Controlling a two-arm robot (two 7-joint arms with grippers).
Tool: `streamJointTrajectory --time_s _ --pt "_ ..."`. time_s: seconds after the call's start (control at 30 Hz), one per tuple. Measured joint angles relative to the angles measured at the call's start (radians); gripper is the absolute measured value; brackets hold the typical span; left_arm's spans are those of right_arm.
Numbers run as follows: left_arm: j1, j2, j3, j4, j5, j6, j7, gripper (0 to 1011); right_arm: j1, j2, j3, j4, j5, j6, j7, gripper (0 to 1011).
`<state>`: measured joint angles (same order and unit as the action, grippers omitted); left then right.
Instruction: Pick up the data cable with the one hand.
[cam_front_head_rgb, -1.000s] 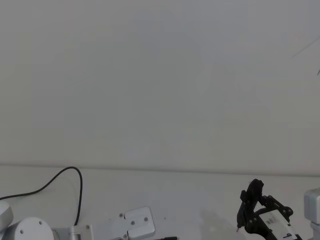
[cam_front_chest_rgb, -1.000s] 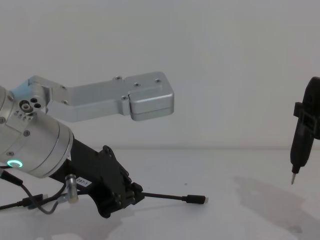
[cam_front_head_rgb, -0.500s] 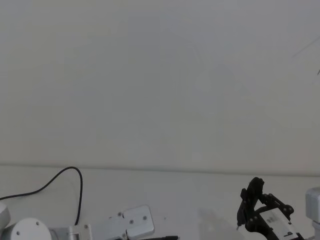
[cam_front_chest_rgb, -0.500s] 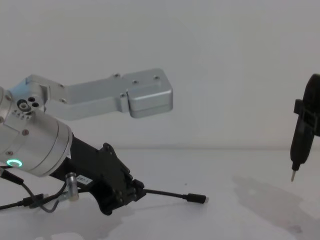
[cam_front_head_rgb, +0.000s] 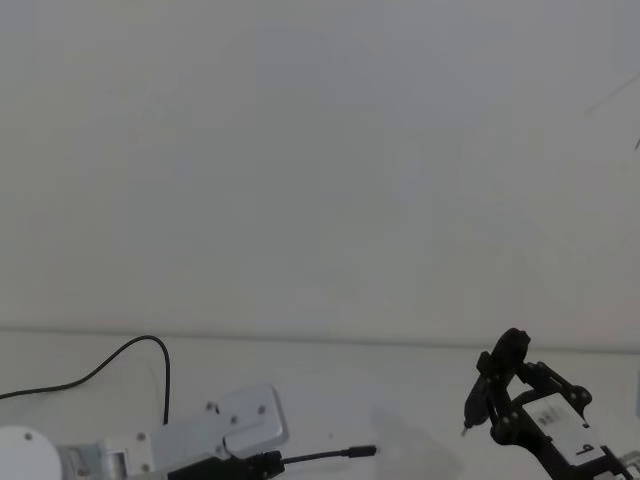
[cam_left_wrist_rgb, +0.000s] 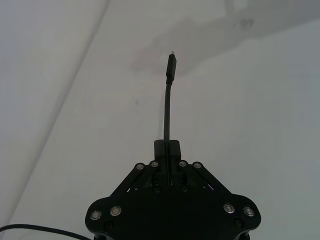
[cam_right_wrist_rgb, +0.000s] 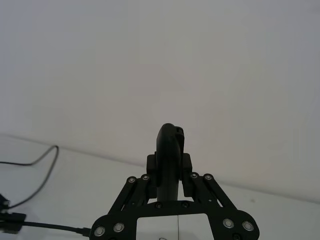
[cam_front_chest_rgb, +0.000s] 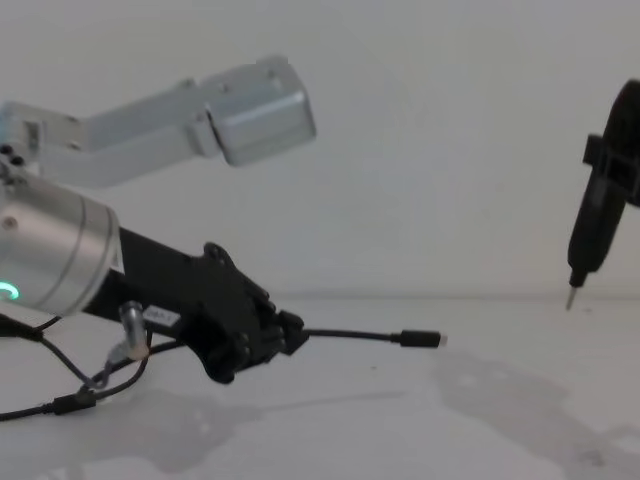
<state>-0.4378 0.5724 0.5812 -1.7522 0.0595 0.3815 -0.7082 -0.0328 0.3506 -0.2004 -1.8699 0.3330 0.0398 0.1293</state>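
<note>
Slippage is the worry

Over the table (cam_front_chest_rgb: 400, 430) the left gripper (cam_front_chest_rgb: 292, 330), well apart from the right gripper (cam_right_wrist_rgb: 170, 170) closed around a pointed tool (cam_front_chest_rgb: 592, 225), clamps the data cable (cam_front_chest_rgb: 350, 335) some way behind its plug (cam_front_chest_rgb: 420, 339). A snagged tail could tug the cord free.

Can't follow the data cable (cam_front_chest_rgb: 350, 335) the whole way: swallowed inside the grip of the left hand (cam_front_chest_rgb: 294, 327) mid-frame in the chest view, then lost off the lower left edge. Chopped at the left edge of the head view too. Same deal with that hand up there, sliced by the bottom edge. No full look at the black tool (cam_front_chest_rgb: 592, 225) either, cut by the chest frame's right edge. Right hand (cam_front_head_rgb: 503, 398) clipped by the head view's lower right corner. Way too tiny to read the plug tip (cam_front_head_rgb: 372, 450).
</note>
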Motion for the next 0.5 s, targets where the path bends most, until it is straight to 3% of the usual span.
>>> streamJointTrajectory --time_s 0.5 --pt "0.004 0.020 -0.050 -0.006 -0.094 -0.075 -0.039 54 -0.032 0.012 0.040 -0.091 0.134 0.030 0.090 268"
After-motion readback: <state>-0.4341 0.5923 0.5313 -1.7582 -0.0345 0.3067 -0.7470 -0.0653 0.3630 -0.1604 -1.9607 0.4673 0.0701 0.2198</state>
